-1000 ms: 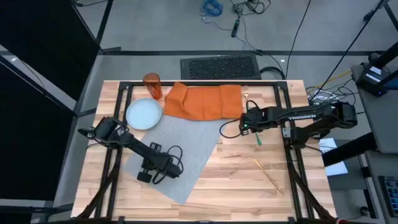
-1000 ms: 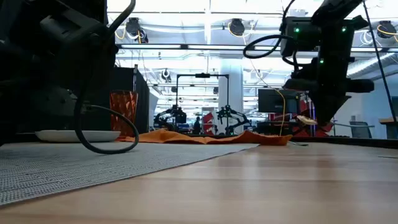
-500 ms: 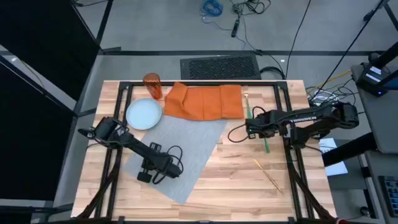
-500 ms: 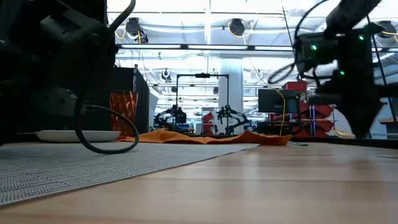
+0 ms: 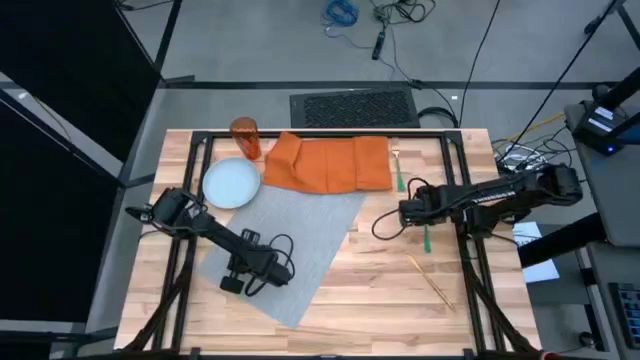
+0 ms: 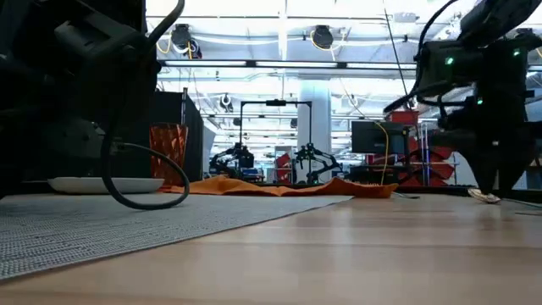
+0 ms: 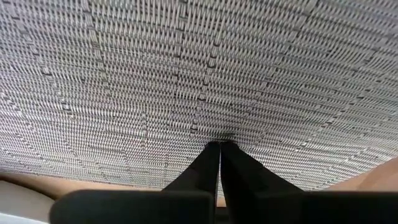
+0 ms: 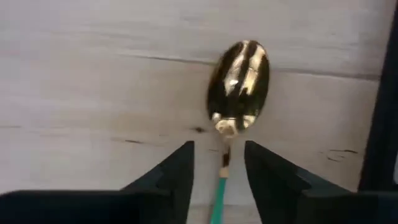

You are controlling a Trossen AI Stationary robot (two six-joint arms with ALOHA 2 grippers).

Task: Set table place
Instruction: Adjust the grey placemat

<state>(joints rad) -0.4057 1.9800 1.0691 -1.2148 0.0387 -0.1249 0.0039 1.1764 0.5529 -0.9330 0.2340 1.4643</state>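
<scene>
A robotics lab, open and industrial. Level across the table (image 6: 339,254), behind the right gripper (image 6: 495,182), run rows of ceiling strip lights (image 6: 279,38), round lamps (image 6: 322,36), a white column (image 6: 313,127), monitors (image 6: 373,135) and more robot arms on a black frame (image 6: 271,106). From above, cables (image 5: 345,15) lie loose on the grey floor (image 5: 260,40) beyond that gripper.

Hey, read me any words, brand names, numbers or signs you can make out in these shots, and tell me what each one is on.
White lettering runs along the right arm in the high view, and it reads TROSSEN.
The placemat, spoon, plate, napkin and tumbler show no text.
Room signs and screens in the low view: too blurred to read.
</scene>
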